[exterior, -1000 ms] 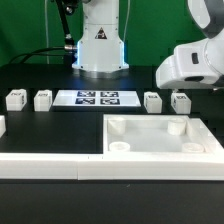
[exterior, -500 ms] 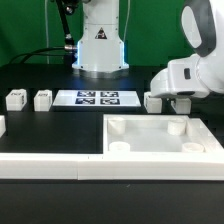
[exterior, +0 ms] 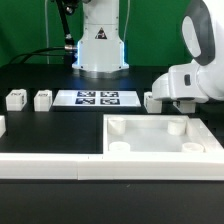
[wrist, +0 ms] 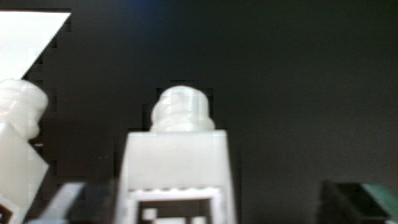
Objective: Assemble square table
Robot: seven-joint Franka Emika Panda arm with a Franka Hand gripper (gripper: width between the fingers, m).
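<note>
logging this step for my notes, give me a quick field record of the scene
gripper: open, jaws either side of a leg, one touching it
leg: lying flat, tag facing wrist camera
near leg: beside it, free
far legs: beyond marker board, exterior view's left
tabletop: flat in front, no legs fitted

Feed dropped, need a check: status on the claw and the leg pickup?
Claw open, straddling a leg post, one finger against it. Square tabletop has no legs fitted. Neighbouring leg post close beside; nothing blocking.
</note>
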